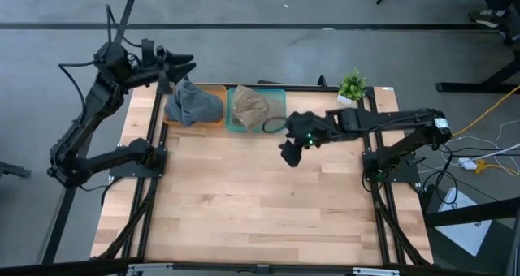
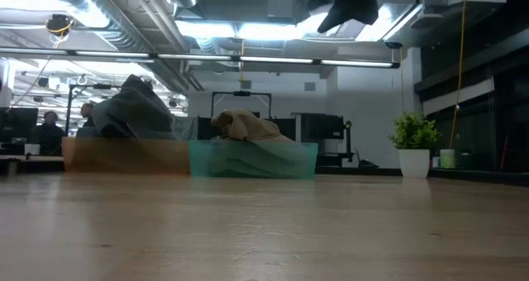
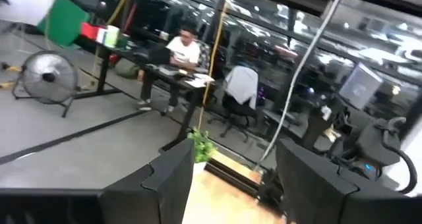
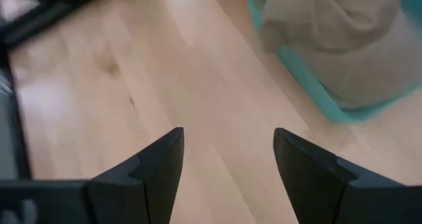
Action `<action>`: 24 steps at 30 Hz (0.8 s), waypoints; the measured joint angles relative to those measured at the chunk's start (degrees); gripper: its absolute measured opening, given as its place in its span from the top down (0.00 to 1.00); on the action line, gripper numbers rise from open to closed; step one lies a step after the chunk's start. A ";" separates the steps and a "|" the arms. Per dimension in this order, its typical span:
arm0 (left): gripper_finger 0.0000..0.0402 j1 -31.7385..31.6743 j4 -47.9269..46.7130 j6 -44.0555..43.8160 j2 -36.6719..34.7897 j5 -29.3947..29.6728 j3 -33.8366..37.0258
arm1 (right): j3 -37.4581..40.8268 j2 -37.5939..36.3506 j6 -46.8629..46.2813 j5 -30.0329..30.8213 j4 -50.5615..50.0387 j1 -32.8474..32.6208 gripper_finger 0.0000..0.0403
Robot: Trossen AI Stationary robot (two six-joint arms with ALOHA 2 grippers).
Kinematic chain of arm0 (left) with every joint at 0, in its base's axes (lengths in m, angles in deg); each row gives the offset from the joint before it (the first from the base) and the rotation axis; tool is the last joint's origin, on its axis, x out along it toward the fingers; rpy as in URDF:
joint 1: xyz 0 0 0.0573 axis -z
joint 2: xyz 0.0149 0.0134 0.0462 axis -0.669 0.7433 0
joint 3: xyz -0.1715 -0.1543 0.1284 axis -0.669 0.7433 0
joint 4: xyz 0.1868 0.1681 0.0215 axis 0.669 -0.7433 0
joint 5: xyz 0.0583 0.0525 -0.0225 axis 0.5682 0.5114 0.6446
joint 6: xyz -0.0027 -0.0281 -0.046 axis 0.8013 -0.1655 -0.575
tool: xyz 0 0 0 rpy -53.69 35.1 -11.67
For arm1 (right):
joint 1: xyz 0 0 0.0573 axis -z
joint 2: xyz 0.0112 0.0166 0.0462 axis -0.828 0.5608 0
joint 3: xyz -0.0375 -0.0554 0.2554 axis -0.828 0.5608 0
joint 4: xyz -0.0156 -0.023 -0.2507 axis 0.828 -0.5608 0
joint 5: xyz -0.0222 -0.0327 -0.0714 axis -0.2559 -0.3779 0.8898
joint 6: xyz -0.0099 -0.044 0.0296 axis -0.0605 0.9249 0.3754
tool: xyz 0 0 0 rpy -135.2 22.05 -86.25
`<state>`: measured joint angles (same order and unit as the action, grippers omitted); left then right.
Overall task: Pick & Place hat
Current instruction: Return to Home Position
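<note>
My left pincer hangs in the upper left of the high view, just above the orange bin in the frame, its fingers wide and holding nothing. My right pincer is near mid-frame over the bare bench, also wide and holding nothing, just lower right of the teal bin. The gray caps lie heaped in the orange bin. Tan caps fill the teal one.
</note>
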<state>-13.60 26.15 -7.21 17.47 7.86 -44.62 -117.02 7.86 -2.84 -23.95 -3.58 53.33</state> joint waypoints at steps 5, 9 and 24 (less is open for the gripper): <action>0.48 5.12 -1.22 2.13 0.15 2.67 0.02 | 2.73 -0.83 -1.74 3.12 -3.06 -4.06 0.43; 0.48 6.80 -2.04 2.62 0.86 2.82 0.04 | 11.08 -4.55 -2.27 2.24 1.82 -6.26 0.43; 0.48 10.66 -2.05 1.69 3.74 2.83 0.07 | 61.58 -27.06 1.18 -7.76 76.33 -7.13 0.43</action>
<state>-2.94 24.10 -5.52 21.22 10.69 -44.55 -55.44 -19.21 -1.66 -31.70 72.75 46.20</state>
